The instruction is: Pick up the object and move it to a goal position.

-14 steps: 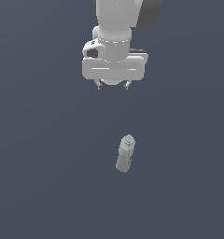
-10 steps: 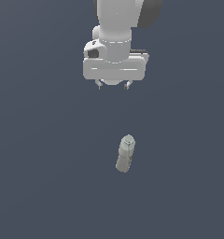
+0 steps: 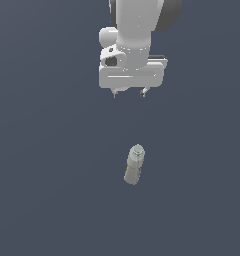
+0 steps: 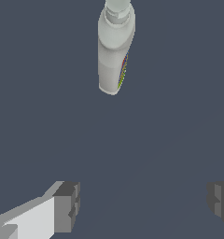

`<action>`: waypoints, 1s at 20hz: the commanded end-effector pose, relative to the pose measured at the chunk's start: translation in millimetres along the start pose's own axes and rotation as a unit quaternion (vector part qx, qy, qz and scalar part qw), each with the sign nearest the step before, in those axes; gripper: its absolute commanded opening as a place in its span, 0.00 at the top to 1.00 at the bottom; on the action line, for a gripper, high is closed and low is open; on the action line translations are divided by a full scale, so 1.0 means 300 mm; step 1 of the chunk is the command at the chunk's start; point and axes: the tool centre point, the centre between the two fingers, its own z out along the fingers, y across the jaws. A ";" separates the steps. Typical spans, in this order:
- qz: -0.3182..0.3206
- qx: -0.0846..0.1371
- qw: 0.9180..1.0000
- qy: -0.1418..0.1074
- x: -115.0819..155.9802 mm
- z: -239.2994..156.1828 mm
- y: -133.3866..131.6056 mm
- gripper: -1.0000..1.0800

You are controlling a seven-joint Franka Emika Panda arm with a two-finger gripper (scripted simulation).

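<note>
The object is a small pale grey-beige bottle with a narrower ribbed cap, standing upright on the dark floor. In the wrist view the object shows a thin multicoloured label stripe along its side. My gripper hangs well above the bottle, apart from it and slightly toward the exterior view's left. It is open, with nothing between its fingers, and the wrist view shows them spread wide.
Only the plain dark grey-blue floor surrounds the bottle. The white arm fills the upper middle of the exterior view.
The gripper has shifted a little toward the exterior view's right and turned slightly about its axis. The bottle has not moved.
</note>
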 end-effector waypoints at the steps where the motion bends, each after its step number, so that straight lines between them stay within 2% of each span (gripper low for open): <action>1: 0.002 0.000 1.000 0.000 0.006 0.000 0.002 0.04; 10: 0.031 0.002 1.000 0.001 0.095 -0.001 -0.004 0.04; 20: 0.098 0.004 0.995 0.002 0.290 0.021 -0.013 0.04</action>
